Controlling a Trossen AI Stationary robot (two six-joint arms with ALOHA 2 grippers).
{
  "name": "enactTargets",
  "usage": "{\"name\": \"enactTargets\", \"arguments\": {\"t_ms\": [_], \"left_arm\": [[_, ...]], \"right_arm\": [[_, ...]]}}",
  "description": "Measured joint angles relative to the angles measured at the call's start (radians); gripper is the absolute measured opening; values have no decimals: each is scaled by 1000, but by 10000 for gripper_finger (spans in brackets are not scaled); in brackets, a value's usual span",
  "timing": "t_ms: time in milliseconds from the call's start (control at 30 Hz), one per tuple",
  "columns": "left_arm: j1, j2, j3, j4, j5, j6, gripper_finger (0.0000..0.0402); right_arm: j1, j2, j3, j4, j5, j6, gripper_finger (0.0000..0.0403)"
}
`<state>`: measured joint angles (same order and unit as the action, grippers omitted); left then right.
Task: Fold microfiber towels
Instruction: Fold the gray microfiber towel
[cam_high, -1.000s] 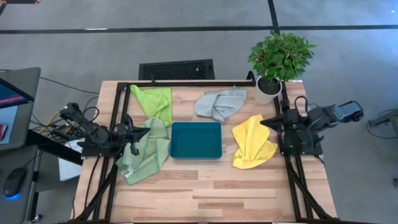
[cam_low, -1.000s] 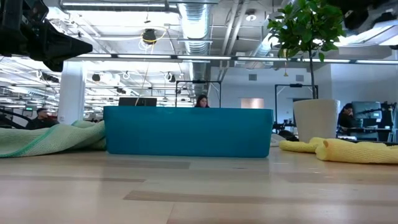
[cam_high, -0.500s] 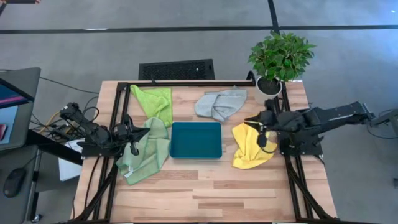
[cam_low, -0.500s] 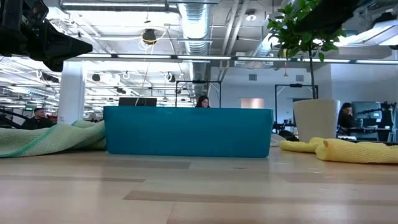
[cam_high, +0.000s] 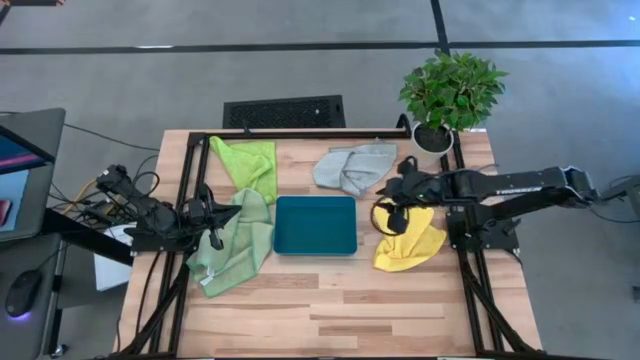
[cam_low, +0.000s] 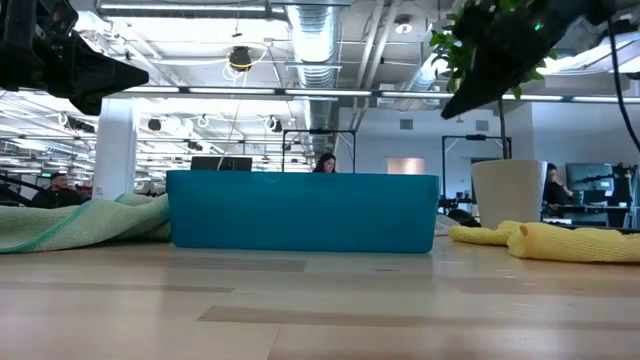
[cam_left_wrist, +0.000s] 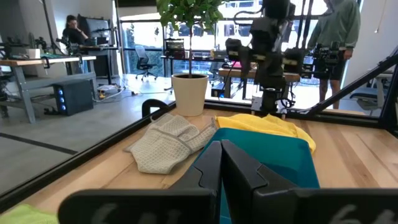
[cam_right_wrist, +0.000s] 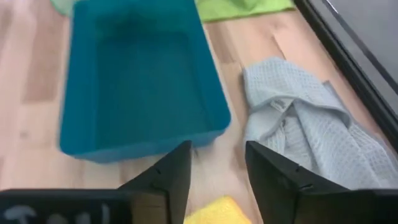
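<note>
Four microfiber towels lie crumpled on the wooden table around a teal tray (cam_high: 315, 224): lime green (cam_high: 250, 165) at the far left, sage green (cam_high: 235, 245) left of the tray, grey (cam_high: 355, 167) at the far middle, yellow (cam_high: 410, 245) right of the tray. My right gripper (cam_right_wrist: 217, 155) is open and tipped downward. It hangs above the yellow towel's (cam_right_wrist: 214, 211) corner nearest the tray, between the tray (cam_right_wrist: 137, 93) and the grey towel (cam_right_wrist: 298, 124), touching nothing. My left gripper (cam_left_wrist: 221, 149) is shut, level, and waits over the sage towel at the table's left edge (cam_high: 232, 212).
A potted plant (cam_high: 450, 100) stands at the far right corner, close behind my right arm. Black frame rails (cam_high: 300, 133) run along the table's left, right and far edges. Bare wood lies toward the near edge (cam_high: 330, 310). People stand in the room beyond.
My right gripper has swung from the table's right edge toward the left, out over the yellow towel, sinking clearly and tipping downward, and its fingers have spread apart. The towels and the tray have stayed where they were.
</note>
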<state>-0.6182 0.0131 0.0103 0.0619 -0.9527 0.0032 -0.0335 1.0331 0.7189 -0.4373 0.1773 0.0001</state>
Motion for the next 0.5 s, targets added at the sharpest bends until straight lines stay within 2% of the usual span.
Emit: {"name": "enactTargets", "arguments": {"t_ms": [200,500], "left_arm": [[0,0,0,0,0,0,0],[0,0,0,0,0,0,0]], "right_arm": [[-35,115,-1,6,3,-130,181],[-36,291,-2,137,3,-264,171]]}}
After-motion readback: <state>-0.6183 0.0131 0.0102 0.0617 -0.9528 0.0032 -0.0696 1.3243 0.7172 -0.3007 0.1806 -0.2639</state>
